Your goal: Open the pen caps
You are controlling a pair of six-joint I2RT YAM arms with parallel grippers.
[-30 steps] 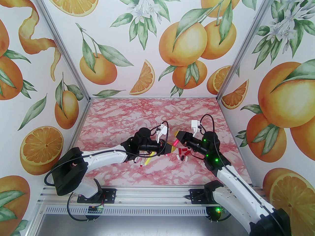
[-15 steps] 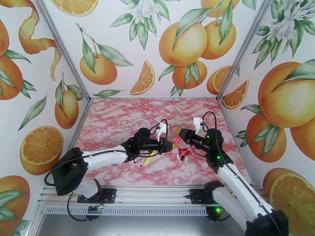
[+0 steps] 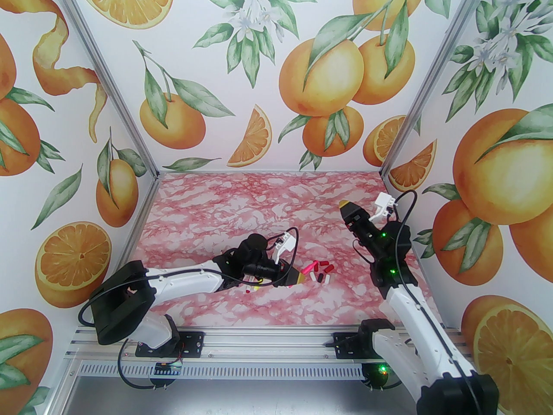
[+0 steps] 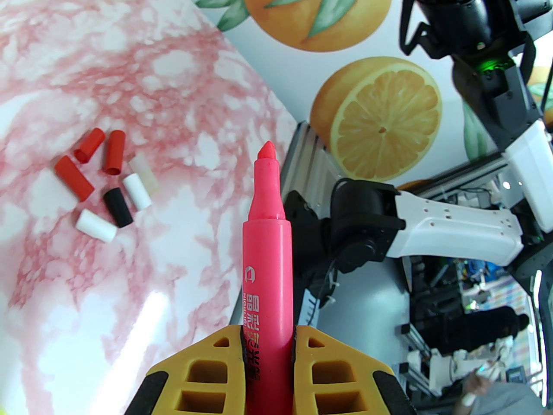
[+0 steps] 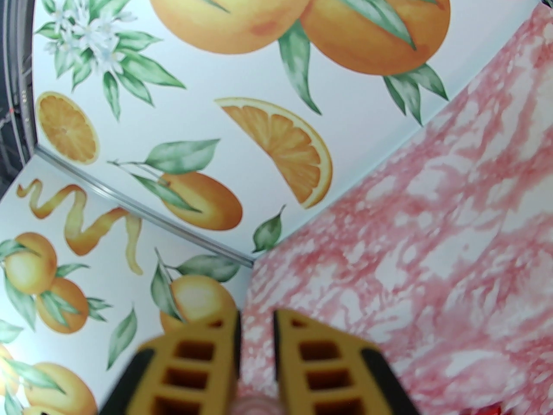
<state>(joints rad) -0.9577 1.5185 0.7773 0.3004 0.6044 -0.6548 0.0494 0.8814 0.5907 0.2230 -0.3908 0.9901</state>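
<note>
You are looking down from above and behind the arm bases, facing the tabletop's (image 3: 259, 301) far edge from well back. The left wrist camera is sitting close behind the left gripper (image 4: 268, 333), facing the near right corner and sharing the pen caps (image 4: 108, 180) with your top view. The right wrist camera is facing the far left corner, sharing the back wall's (image 5: 207, 80) orange slice (image 5: 281, 149).

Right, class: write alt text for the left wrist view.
The left arm's yellow pincer grips an uncapped pink plastic highlighter pen, tip pointing away. Beside it, seven short loose plastic caps, red, white, black and translucent, lie on the pink marbled table.
</note>
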